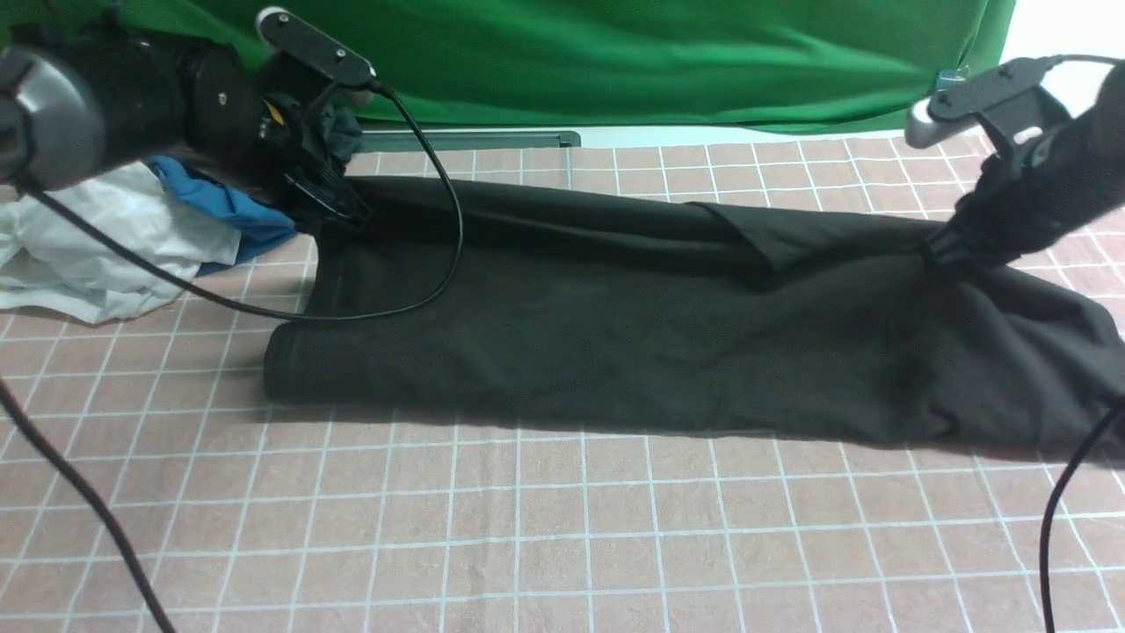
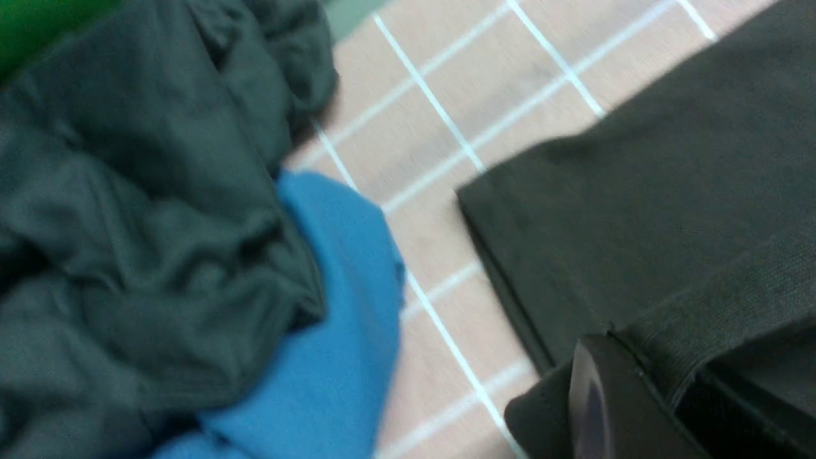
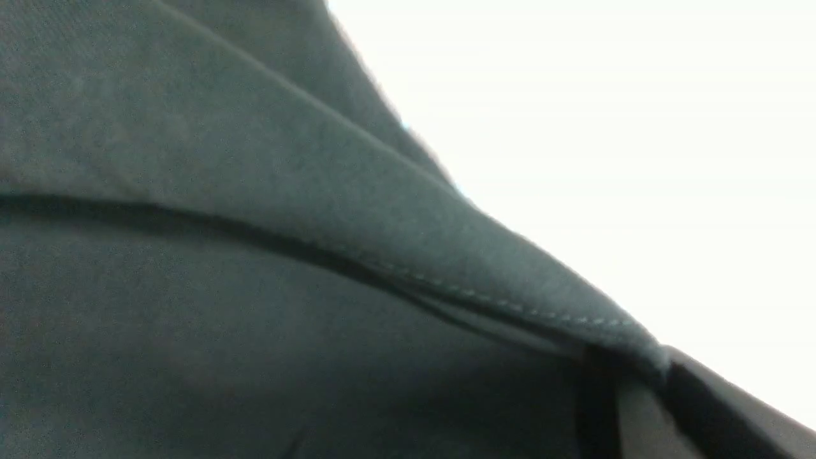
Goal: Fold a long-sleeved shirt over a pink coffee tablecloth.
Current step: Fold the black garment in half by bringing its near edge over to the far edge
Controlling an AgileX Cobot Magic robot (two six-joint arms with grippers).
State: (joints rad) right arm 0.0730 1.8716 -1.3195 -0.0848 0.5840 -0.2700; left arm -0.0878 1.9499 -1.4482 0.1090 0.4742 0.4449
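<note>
The black long-sleeved shirt (image 1: 615,325) lies folded into a long band across the pink coffee tablecloth (image 1: 527,527). My left gripper (image 1: 338,207) is shut on the shirt's far left corner; its ribbed hem (image 2: 714,306) runs between the fingers (image 2: 605,401) in the left wrist view. My right gripper (image 1: 936,251) is shut on the shirt at its right end, lifting the cloth into a peak. A stitched hem (image 3: 510,306) of the shirt fills the right wrist view, pinched at the fingertips (image 3: 644,408).
A heap of dark grey (image 2: 140,210), blue (image 1: 233,211) and white (image 1: 114,237) garments lies at the far left, just behind my left gripper. A green backdrop cloth (image 1: 615,53) hangs along the back. Black cables (image 1: 422,264) trail over the shirt and tablecloth.
</note>
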